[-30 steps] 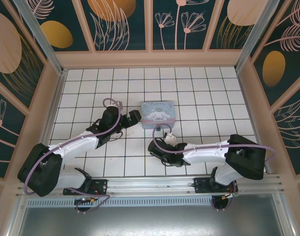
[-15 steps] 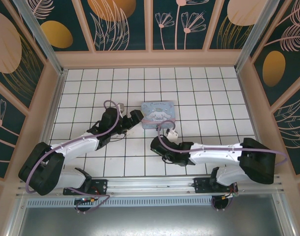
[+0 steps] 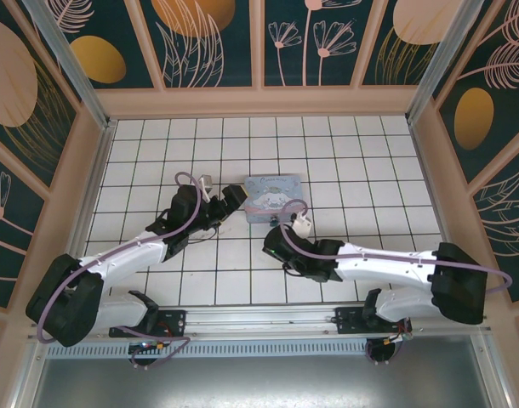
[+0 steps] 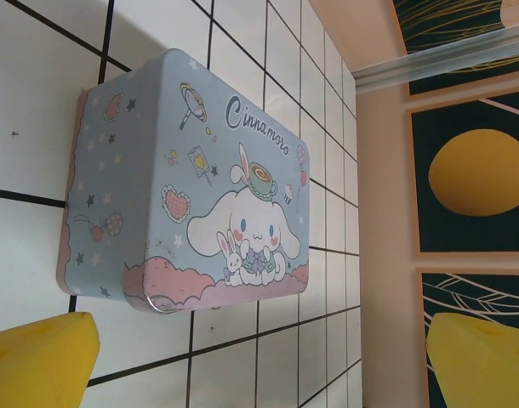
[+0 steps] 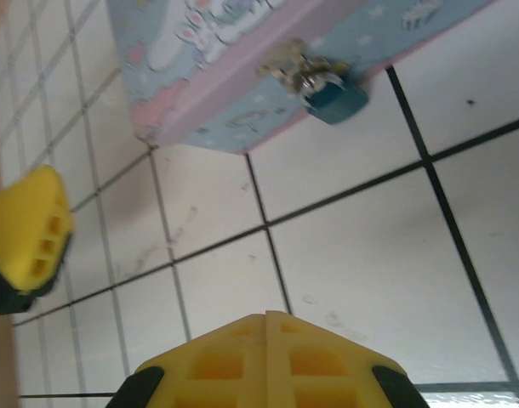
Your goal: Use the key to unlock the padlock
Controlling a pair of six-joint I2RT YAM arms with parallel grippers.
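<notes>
- The left end effector (image 4: 259, 361) stood with its two yellow fingertips (image 4: 38, 361) wide apart, holding nothing.
- Straight ahead of it, just beyond the fingertips, lay a pastel blue-and-pink tin box (image 4: 191, 178) on the white-tiled desk (image 4: 38, 93).
- The tin's lid carried a white long-eared cartoon figure with a small rabbit. Above the figure ran cursive dark-blue writing that read "Cinnamoro"; any letters after that could not be made out.
- From above, the left end effector (image 3: 231, 201) sat at the tin box's (image 3: 274, 197) left end, very close to it.
- The right end effector (image 5: 149, 297) was also spread open and empty, with one yellow fingertip (image 5: 25, 238) at the left and the other at the bottom.
- The padlock (image 5: 334, 95) hung ahead of the right end effector and to its right, well clear of both fingertips. Its dark bluish body rested against the tin's side just under the pink rim.
- Pale metal parts clustered at the padlock's top. Whether the key was among them could not be told.
</notes>
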